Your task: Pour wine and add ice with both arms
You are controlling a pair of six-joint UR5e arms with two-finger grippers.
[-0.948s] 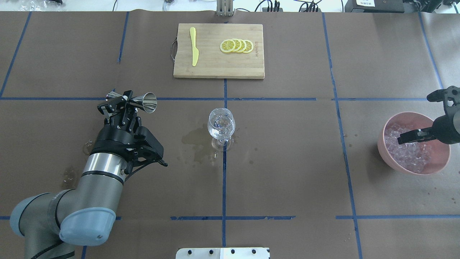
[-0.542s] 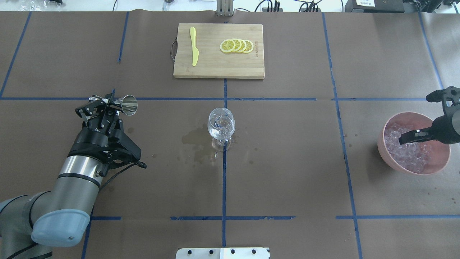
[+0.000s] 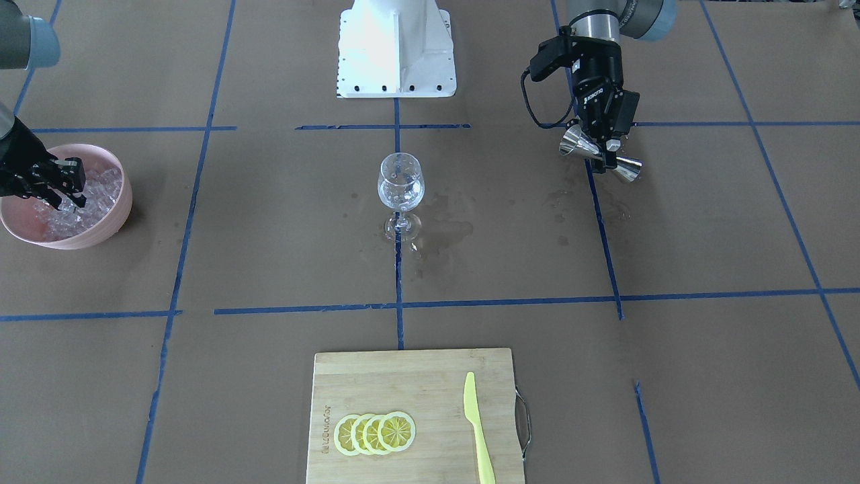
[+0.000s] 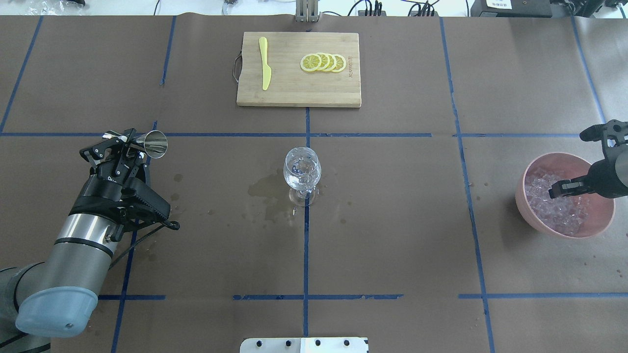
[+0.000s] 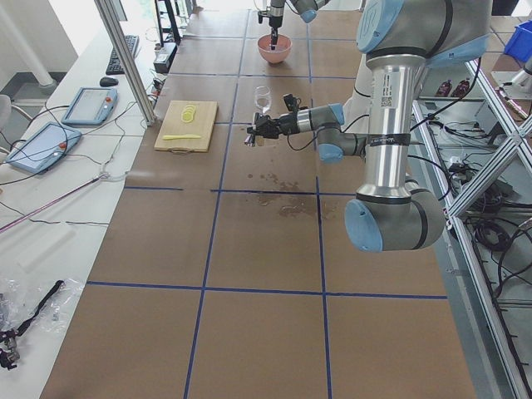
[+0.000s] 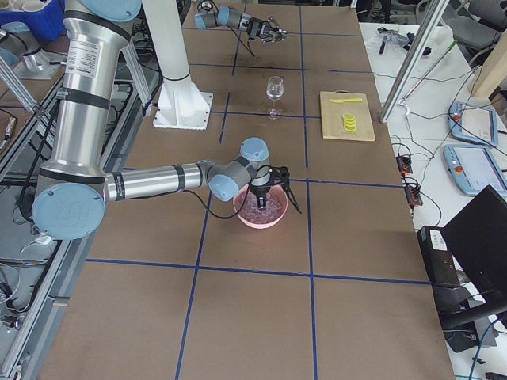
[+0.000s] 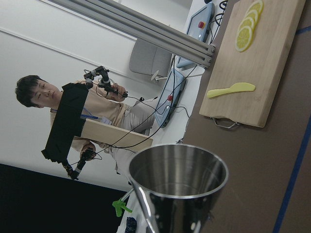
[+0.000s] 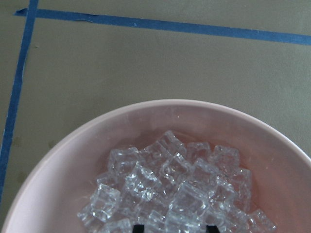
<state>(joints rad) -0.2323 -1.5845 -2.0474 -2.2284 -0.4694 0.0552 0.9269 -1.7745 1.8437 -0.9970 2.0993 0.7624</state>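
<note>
A clear stemmed glass (image 4: 301, 169) stands at the table's middle with a little clear wine low in its bowl. My left gripper (image 4: 128, 145) is far to its left, shut on a steel jigger (image 4: 155, 143) held on its side. The jigger's mouth shows low in the left wrist view (image 7: 177, 187). My right gripper (image 4: 557, 189) is open, with its fingertips (image 8: 138, 227) down among the ice (image 8: 170, 187) in the pink bowl (image 4: 569, 234). The front view also shows the glass (image 3: 401, 183), the jigger (image 3: 579, 143) and the bowl (image 3: 101, 232).
Wet patches (image 4: 267, 193) darken the brown paper left of the glass. A wooden cutting board (image 4: 294, 90) at the back centre carries lemon slices (image 4: 323, 63) and a yellow knife (image 4: 265, 63). The white pedestal (image 3: 396, 47) stands at the robot's side.
My left arm has drawn back to the left, away from the glass, with the jigger still on its side. My right gripper has moved slightly over the ice in the bowl.
</note>
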